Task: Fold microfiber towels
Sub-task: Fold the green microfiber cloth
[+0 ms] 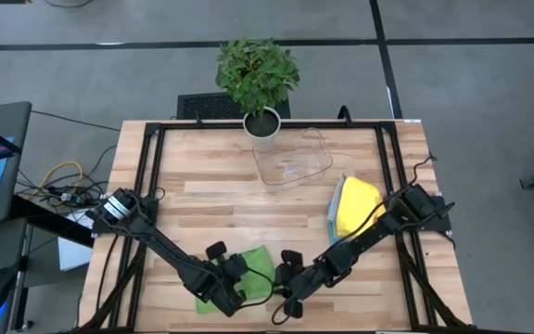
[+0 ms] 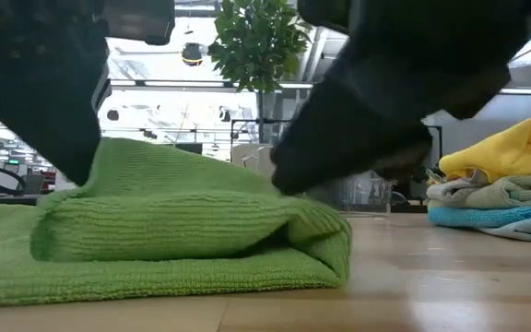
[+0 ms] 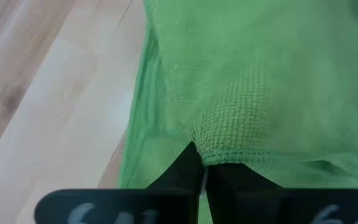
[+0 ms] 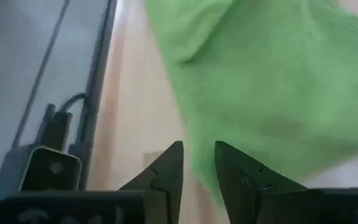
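Green towel (image 1: 248, 269) pinched
Left claw (image 3: 202, 167) clamps its fold; right claw (image 4: 199, 163), just beside, stands slightly parted, empty.

Both arms are matte black with slim tubular links and chunky joint housings. The left gripper (image 3: 201, 171) and right gripper (image 4: 197, 165) carry black, wedge-shaped fingers tapering to points.

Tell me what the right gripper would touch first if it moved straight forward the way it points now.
Probably the green towel. The right gripper is open, with the towel's edge just ahead of it. A bare strip of table lies beside that edge, so depth is uncertain.
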Action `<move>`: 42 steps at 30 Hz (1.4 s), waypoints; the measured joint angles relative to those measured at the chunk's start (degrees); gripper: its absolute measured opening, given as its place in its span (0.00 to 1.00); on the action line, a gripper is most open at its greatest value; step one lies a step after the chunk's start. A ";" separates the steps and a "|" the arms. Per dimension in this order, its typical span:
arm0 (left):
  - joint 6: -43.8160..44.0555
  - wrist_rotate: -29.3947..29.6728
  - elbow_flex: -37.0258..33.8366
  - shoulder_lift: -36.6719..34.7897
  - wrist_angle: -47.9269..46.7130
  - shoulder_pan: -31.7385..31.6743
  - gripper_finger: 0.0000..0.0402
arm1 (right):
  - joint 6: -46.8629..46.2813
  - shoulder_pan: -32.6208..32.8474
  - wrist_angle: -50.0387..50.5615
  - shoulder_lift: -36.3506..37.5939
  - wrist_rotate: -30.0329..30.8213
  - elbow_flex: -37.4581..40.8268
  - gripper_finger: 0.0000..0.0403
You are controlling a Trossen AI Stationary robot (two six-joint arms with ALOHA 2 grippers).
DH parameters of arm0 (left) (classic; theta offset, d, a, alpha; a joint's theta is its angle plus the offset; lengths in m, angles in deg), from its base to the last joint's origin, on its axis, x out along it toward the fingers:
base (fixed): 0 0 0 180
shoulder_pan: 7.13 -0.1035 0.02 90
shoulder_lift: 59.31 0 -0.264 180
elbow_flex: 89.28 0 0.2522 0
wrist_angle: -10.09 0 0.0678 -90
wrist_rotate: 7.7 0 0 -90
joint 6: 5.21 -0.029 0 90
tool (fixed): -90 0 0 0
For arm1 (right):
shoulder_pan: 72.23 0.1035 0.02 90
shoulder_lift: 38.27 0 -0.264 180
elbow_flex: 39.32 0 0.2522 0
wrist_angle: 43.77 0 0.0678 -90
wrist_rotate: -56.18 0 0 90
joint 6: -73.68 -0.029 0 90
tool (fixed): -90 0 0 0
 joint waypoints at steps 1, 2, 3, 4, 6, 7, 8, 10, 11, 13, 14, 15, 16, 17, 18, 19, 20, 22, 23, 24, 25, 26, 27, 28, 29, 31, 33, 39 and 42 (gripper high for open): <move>-0.02 -0.61 0.00 0.00 -0.41 -0.01 0.01 | -0.42 0.02 -0.60 -0.43 0.12 -0.46 0.29; -0.09 -1.08 0.00 0.00 -0.70 -0.02 0.01 | -0.55 0.04 -0.18 -0.63 0.40 -0.52 0.29; -0.20 -1.43 0.00 0.00 -0.83 -0.02 0.01 | -0.50 0.37 1.69 -0.60 0.86 -0.04 0.29; -0.27 -1.87 0.00 0.00 -0.95 -0.02 0.01 | -0.39 0.52 1.85 -1.01 0.77 0.13 0.29; -0.29 -2.29 0.00 0.00 -1.23 -0.02 0.01 | -0.70 0.49 -0.09 -2.24 0.40 -0.27 0.29; -0.29 -2.46 0.00 0.00 -1.21 -0.02 0.01 | -0.98 0.37 0.09 -2.39 0.36 -0.24 0.29; -0.29 -2.51 0.00 0.00 -1.23 -0.02 0.01 | -1.13 0.33 0.27 -2.51 0.09 -0.11 0.29; -0.32 -2.94 0.00 0.00 -1.30 -0.02 0.01 | -1.88 0.30 -1.36 -3.95 -1.18 -0.45 0.29; -0.52 -3.23 0.00 0.00 -1.32 -0.03 0.01 | -2.15 0.30 -1.59 -4.11 -1.25 -0.37 0.29; -0.55 -3.72 0.00 0.00 -1.68 -0.04 0.01 | -2.65 0.40 -1.43 -4.02 -1.61 -0.38 0.29; 0.06 -3.83 0.00 0.00 -2.02 -0.05 0.01 | -2.69 0.50 -1.36 -4.04 -1.60 -0.37 0.29; 0.67 -4.03 0.00 0.00 -2.59 -0.20 0.02 | -2.67 0.55 -1.33 -4.04 -1.40 -0.37 0.29; 1.00 -4.68 0.00 0.00 -3.19 -0.27 0.03 | -2.66 0.55 -1.34 -4.04 -1.28 -0.37 0.29; 1.04 -5.71 0.00 0.00 -3.61 -0.41 0.05 | -2.66 0.55 -1.36 -4.04 -1.30 -0.37 0.29; 1.04 -6.82 0.00 0.00 -4.09 -0.63 0.07 | -2.67 0.55 -1.40 -4.04 -1.30 -0.37 0.29; 1.01 -7.63 0.00 0.00 -4.56 -0.82 0.10 | -2.67 0.55 -1.40 -4.04 -1.30 -0.37 0.29; 0.57 -8.41 0.00 0.00 -4.68 -1.07 0.13 | -2.67 0.55 -1.38 -4.04 -1.32 -0.37 0.29; -0.33 -9.84 0.00 0.00 -4.80 -1.70 0.20 | -2.65 0.55 -1.38 -4.04 -1.32 -0.35 0.29; -0.93 -10.80 0.00 0.00 -4.94 -2.07 0.23 | -2.62 0.55 -1.38 -4.04 -1.34 -0.35 0.29; -1.15 -11.92 0.04 0.00 -5.43 -2.53 0.27 | -2.57 0.55 -1.38 -4.04 -1.34 -0.35 0.29; -0.65 -12.67 0.29 0.00 -7.05 -2.92 0.31 | -2.40 0.55 -1.38 -4.06 -1.34 -0.35 0.29; 0.50 -12.68 0.75 0.00 -9.50 -3.23 0.34 | -2.23 0.57 -1.38 -4.06 -1.36 -0.35 0.29; 1.46 -12.08 1.56 -0.01 -11.97 -3.38 0.36 | -2.20 0.57 -1.37 -4.06 -1.39 -0.35 0.29; 2.75 -10.29 2.61 -0.26 -14.31 -3.45 0.38 | -2.19 0.57 -1.35 -4.06 -1.43 -0.35 0.29; 4.41 -7.45 3.72 -0.89 -16.53 -3.28 0.40 | -2.18 0.57 -1.35 -4.06 -1.43 -0.35 0.29; 9.72 -0.18 5.91 -3.29 -20.23 -2.31 0.42 | -2.11 0.57 -1.33 -4.08 -1.49 -0.35 0.29; 18.91 8.57 6.54 -6.23 -19.23 -0.67 0.43 | -2.04 0.58 -1.33 -4.08 -1.52 -0.32 0.29; 31.05 20.48 0.24 -5.30 5.98 5.90 0.37 | -1.60 0.57 -1.38 -4.08 -1.57 -0.30 0.29; 31.49 18.67 -1.96 -0.32 18.32 7.34 0.29 | -1.55 0.59 -1.81 -4.10 -1.54 -0.24 0.29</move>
